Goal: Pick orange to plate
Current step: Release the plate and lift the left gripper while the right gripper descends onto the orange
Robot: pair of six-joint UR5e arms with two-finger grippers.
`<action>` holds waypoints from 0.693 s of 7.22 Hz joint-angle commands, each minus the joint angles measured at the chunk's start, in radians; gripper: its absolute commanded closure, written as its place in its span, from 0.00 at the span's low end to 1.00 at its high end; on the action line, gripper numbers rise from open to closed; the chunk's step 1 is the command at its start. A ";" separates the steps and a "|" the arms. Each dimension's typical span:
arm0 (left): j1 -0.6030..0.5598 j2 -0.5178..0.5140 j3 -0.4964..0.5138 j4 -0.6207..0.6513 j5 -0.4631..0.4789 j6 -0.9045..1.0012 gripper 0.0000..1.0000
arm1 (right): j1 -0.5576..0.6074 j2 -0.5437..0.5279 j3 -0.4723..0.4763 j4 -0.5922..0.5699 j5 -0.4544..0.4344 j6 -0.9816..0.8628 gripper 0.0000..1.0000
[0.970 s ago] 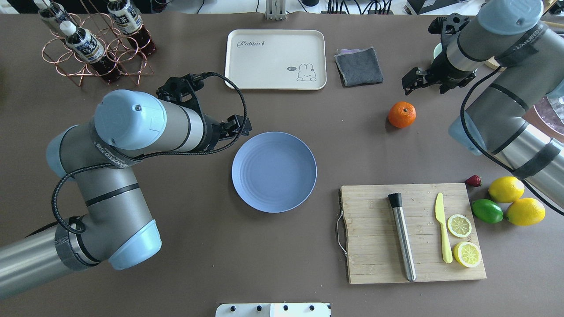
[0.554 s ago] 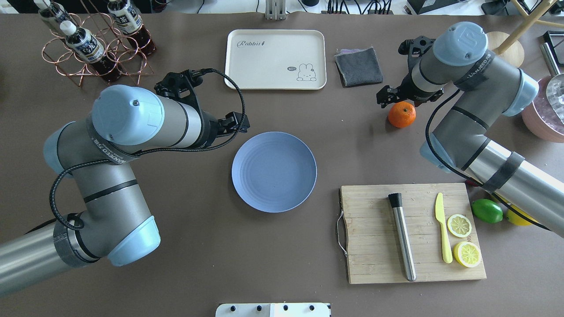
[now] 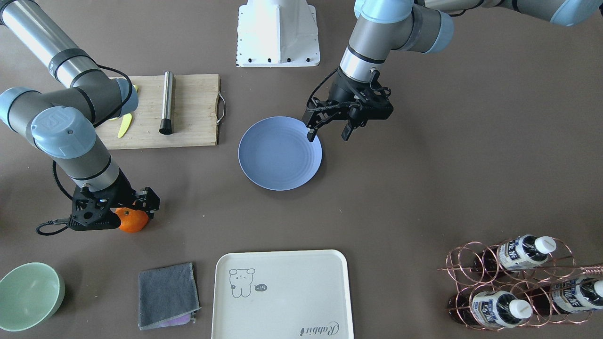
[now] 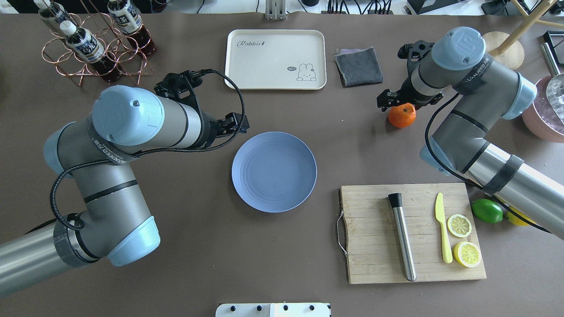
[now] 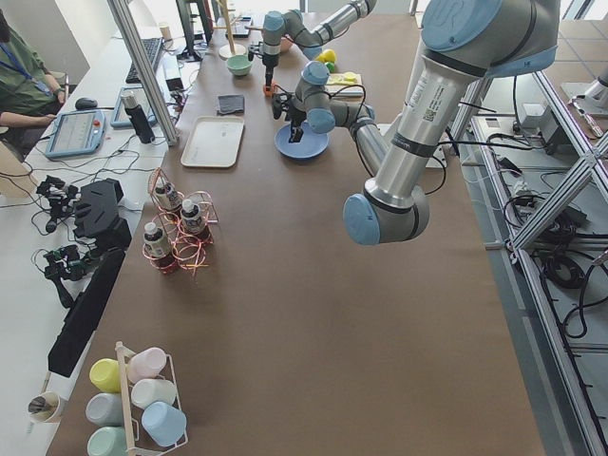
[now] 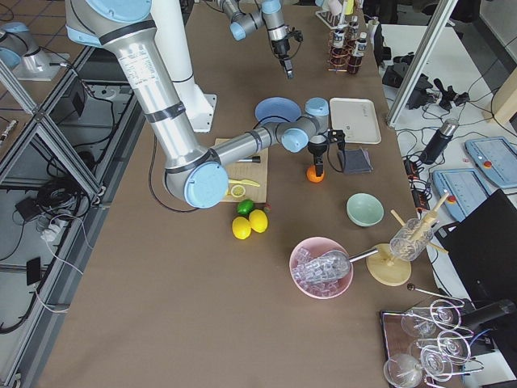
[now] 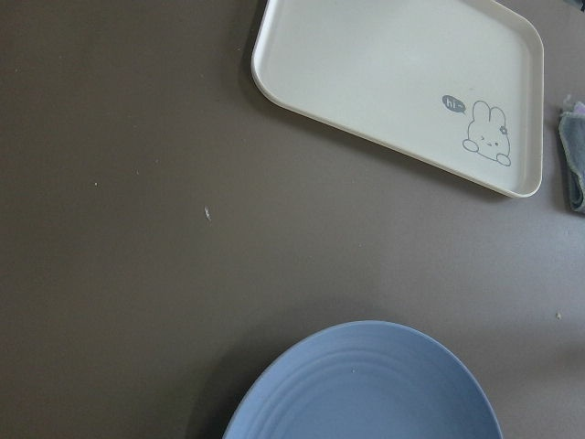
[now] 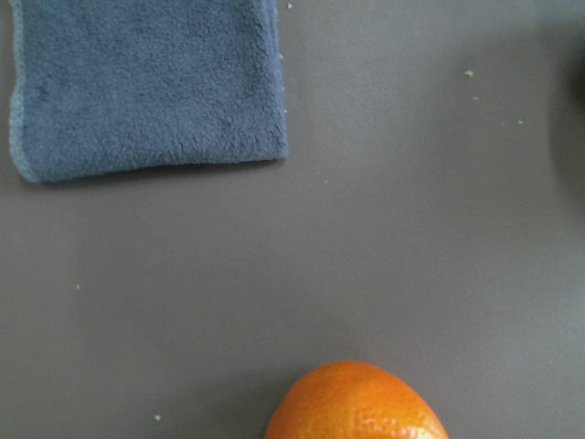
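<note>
The orange [image 4: 402, 116] lies on the brown table, right of the plate, and fills the bottom of the right wrist view [image 8: 356, 404]. My right gripper [image 4: 396, 104] hangs open just over it, its fingers on either side of the fruit's top; the front view shows the gripper [image 3: 134, 207] over the orange [image 3: 132, 222]. The light blue plate [image 4: 274, 171] sits mid-table with nothing on it. My left gripper [image 3: 328, 133] hovers open at the plate's rim [image 3: 280, 153], holding nothing. The left wrist view shows the plate's edge [image 7: 366, 384].
A cream tray [image 4: 275, 59] and a grey cloth [image 4: 358, 66] lie beyond the plate and orange. A cutting board [image 4: 374, 264] carries a muddler, a yellow knife and lemon slices; a lime [image 4: 487, 210] lies beside it. A bottle rack [image 4: 88, 44] stands far left.
My right arm moved in slightly from the right, and its gripper has come over the orange and settled a little lower. The left arm barely shifted.
</note>
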 commanded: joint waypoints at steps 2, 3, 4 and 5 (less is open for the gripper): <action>0.004 0.003 0.003 -0.003 0.001 0.000 0.02 | -0.010 0.001 -0.020 0.001 -0.022 0.003 0.01; 0.002 0.005 0.001 -0.003 -0.001 0.001 0.02 | -0.016 0.005 -0.021 0.001 -0.025 0.011 0.28; 0.001 0.003 0.001 -0.003 -0.001 0.002 0.02 | -0.020 0.004 -0.021 0.001 -0.025 0.011 0.97; -0.001 0.003 0.003 -0.003 -0.001 0.002 0.02 | -0.024 0.008 -0.018 0.001 -0.031 0.012 1.00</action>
